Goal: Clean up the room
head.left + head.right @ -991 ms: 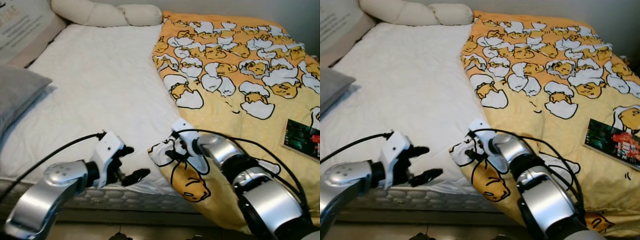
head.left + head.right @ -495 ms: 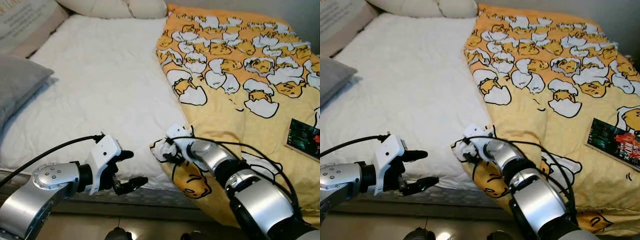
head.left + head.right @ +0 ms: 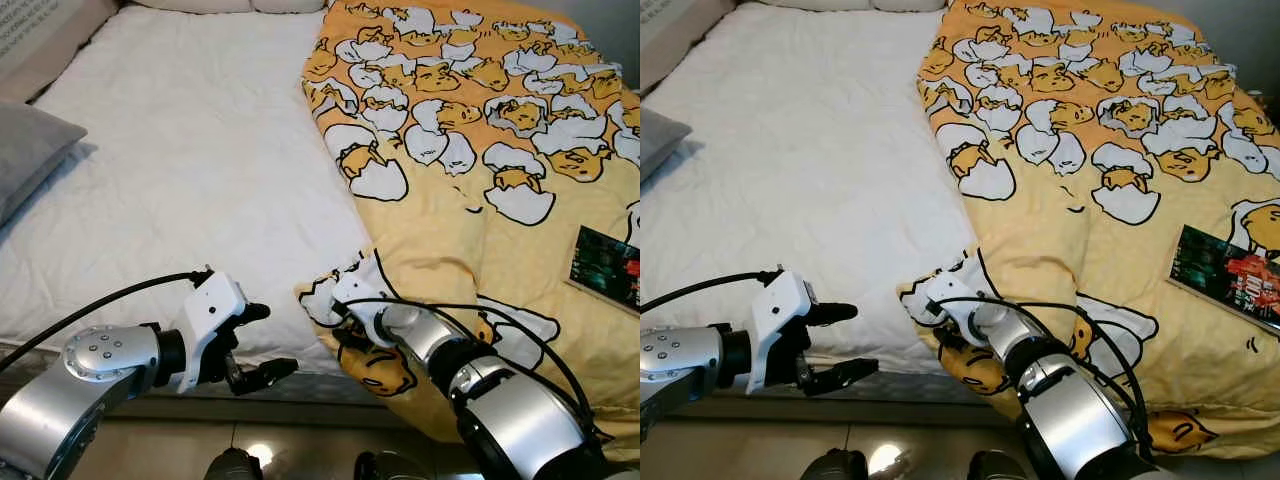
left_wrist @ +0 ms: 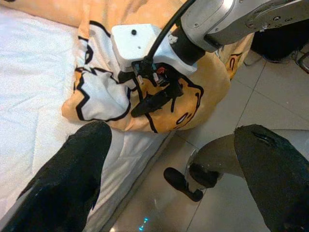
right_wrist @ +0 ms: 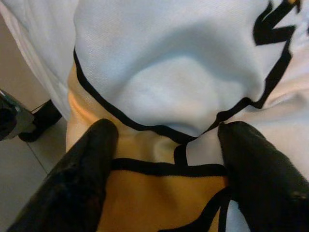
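While the grey pillow point(image 3: 30, 160) lies at the bed's left edge, the white sheet point(image 3: 190, 190) beside it is bare across the left half of the bed point(image 3: 60, 345). Off the foot edge, over the tiled floor point(image 3: 900, 445), hangs the left end effector point(image 3: 262, 342) with its two black fingers point(image 3: 268, 370) spread and nothing between them. Just to its right, at the foot edge near the middle of the bed, sits the bunched corner of the yellow blanket point(image 3: 470, 200). The right end effector point(image 4: 161, 94) is pushed into that corner; in the right wrist view its fingers point(image 5: 91, 169) stand apart with a fold of printed cloth bulging between them, pressed against it but not visibly pinched.

The blanket's long axis runs from foot to head along the right half of the bed, so its free edge faces the bare sheet to the left. The right arm is clearly the nearer one, already at the corner; the left would need a short reach rightward. Open room lies leftward over the sheet. At the right edge, a dark book point(image 3: 1225, 278) rests on the blanket and would likely slide if the cloth is pulled.
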Tool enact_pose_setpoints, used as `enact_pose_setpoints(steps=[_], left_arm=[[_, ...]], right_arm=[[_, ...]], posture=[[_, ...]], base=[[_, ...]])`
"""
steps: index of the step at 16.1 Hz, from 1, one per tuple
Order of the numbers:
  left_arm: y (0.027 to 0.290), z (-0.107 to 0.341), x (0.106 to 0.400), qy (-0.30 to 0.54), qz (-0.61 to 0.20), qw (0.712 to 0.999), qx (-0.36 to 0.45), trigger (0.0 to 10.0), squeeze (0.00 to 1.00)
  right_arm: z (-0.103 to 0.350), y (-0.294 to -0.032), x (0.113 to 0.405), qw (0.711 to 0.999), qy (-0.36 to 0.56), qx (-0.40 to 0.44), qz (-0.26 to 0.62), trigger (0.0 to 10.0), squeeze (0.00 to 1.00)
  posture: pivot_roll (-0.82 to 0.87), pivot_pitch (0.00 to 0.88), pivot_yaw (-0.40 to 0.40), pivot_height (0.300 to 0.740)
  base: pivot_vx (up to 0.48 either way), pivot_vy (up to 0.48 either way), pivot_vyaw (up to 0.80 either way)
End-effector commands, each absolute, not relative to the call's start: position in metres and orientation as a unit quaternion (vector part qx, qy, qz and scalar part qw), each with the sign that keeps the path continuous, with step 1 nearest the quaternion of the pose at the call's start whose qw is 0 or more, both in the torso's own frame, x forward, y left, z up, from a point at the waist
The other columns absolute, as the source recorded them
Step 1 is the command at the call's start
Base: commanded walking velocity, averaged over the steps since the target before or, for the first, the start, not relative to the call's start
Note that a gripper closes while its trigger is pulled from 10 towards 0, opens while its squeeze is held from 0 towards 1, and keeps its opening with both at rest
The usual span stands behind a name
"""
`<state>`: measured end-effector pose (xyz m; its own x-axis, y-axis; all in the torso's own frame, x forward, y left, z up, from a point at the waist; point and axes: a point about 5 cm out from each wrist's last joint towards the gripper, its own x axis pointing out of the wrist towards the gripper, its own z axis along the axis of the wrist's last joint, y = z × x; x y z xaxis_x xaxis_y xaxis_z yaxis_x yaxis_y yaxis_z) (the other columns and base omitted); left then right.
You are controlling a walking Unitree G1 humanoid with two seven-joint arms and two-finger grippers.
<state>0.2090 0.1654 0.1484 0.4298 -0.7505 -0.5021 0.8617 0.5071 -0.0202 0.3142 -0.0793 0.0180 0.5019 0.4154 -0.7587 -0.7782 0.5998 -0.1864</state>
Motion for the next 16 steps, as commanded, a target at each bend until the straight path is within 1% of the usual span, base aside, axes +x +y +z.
enact_pose_setpoints(steps=[1,4,5,12,16], left_arm=[[0.1632,0.1487,0.2052,0.234,-0.489,0.831,0.123,10.0,0.00],[0.1594,0.1477,0.2021,0.243,-0.514,0.814,0.120,10.0,0.00],[0.1595,0.1474,0.2020,0.245,-0.515,0.812,0.122,10.0,0.00],[0.1611,0.1468,0.2047,0.245,-0.510,0.815,0.125,10.0,0.00],[0.1614,0.1464,0.2081,0.242,-0.503,0.820,0.126,10.0,0.00]], right_arm=[[0.0146,-0.0819,0.3116,0.824,0.350,-0.262,0.360,0.0,0.00],[0.0165,-0.0805,0.3128,0.828,0.345,-0.253,0.363,0.0,0.00],[0.0172,-0.0801,0.3134,0.829,0.343,-0.251,0.363,0.0,0.00],[0.0216,-0.0784,0.3165,0.833,0.333,-0.242,0.369,0.0,0.00],[0.0238,-0.0793,0.3183,0.840,0.333,-0.222,0.366,0.0,0.00]], posture=[[0.11,0.147,-0.038,0.740],[0.11,0.138,-0.035,0.740],[0.11,0.136,-0.035,0.740],[0.11,0.121,-0.036,0.740],[0.10,0.111,-0.030,0.740]], base=[[0.000,0.000,0.00],[0.000,0.000,0.00],[0.000,0.000,0.00],[0.000,0.000,0.00],[0.000,0.000,0.00]])
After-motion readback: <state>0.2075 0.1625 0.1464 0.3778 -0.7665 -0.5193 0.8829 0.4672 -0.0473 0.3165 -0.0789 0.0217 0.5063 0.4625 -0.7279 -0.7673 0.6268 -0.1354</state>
